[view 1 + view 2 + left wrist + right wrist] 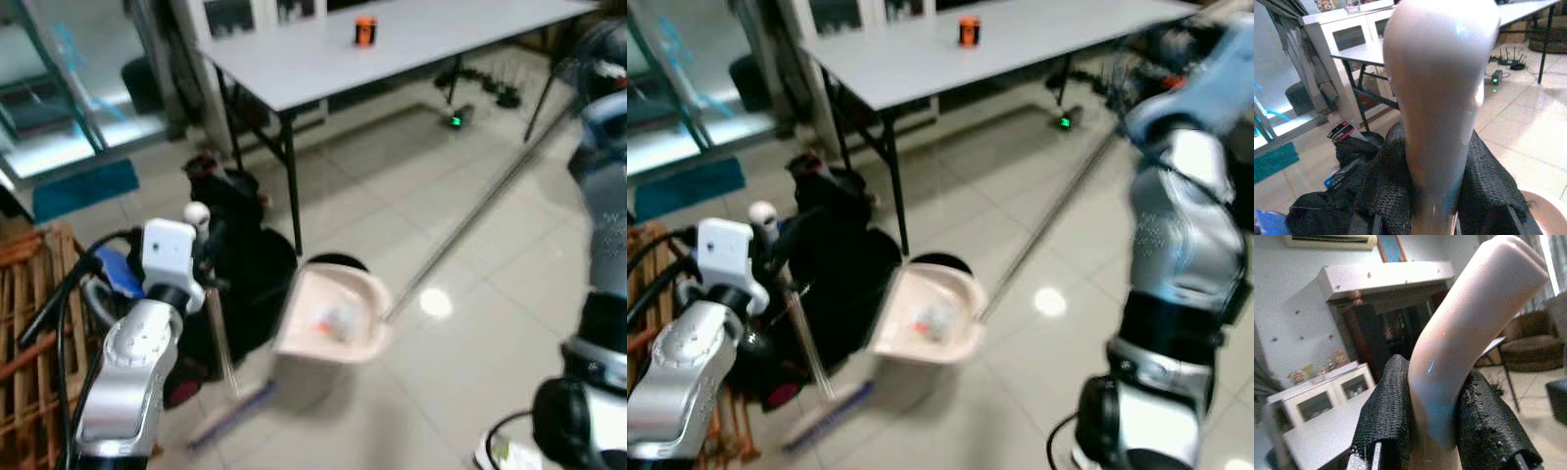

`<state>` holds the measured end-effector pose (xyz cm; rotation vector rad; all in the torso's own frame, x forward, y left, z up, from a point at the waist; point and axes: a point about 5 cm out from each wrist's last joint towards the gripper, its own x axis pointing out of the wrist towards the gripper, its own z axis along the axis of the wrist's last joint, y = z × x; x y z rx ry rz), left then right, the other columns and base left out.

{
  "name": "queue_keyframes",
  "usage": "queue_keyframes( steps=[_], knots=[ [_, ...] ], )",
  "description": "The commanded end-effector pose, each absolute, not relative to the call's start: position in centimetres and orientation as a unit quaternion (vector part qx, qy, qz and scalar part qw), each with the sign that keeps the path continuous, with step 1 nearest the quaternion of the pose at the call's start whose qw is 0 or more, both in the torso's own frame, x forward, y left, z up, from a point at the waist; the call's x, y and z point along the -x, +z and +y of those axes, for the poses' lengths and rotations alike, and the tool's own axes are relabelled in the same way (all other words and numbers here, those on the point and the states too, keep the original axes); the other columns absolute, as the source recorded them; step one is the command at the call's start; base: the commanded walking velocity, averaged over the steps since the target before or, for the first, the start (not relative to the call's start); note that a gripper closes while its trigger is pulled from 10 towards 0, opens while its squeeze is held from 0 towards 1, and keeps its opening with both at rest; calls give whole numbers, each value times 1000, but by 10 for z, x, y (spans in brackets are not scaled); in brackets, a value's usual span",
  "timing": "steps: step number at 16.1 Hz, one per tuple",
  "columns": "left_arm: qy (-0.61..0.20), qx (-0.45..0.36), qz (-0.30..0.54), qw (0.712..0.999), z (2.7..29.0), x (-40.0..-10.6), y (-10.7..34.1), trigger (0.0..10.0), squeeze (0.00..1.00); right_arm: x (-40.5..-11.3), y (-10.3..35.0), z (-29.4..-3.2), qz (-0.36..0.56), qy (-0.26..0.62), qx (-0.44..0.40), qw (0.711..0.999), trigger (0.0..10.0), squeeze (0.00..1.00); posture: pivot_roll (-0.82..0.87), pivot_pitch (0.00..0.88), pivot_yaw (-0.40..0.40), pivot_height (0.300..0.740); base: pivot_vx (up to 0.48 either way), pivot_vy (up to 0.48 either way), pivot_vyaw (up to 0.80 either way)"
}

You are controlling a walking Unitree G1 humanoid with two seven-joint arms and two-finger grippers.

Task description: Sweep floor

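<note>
Silver forearm of the left arm rises closest, its left gripper (1415, 196) clamped round the pale broom handle (1442, 88); the broom head (230, 413) rests on the floor (392, 186) just beside the dustpan (333, 318). Right gripper (1432, 421) is likewise closed on the dustpan's curved handle grip (1469, 328), from which a long metal pole (480, 211) slants down to the pan. Some debris lies inside the dustpan, which sits tilted over a dark bin (338, 262) — near the leg of the grey worktop (392, 39). Risks, as I judge them: the pan tipping sideways and spilling its load beside the bin, or the broom snagging the black bags (230, 245) next to the dustpan — both views are blurred, so alignment is uncertain.
</note>
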<state>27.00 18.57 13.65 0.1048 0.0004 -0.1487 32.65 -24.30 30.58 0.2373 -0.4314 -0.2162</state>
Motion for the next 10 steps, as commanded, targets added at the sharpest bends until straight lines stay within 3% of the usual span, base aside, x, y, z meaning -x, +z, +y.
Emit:
queue_keyframes(
  steps=[1,10],
  knots=[
    [-69,-64,-16,995,192,-270,145,10000,0,-325,319,-231,-244,-82,-129,958,10000,0,77,0,49,740,390,0,0],
    [-63,-52,-10,997,194,-263,140,10000,0,-327,321,-236,-252,-98,-113,956,10000,0,77,0,21,740,408,0,0]
  ],
)
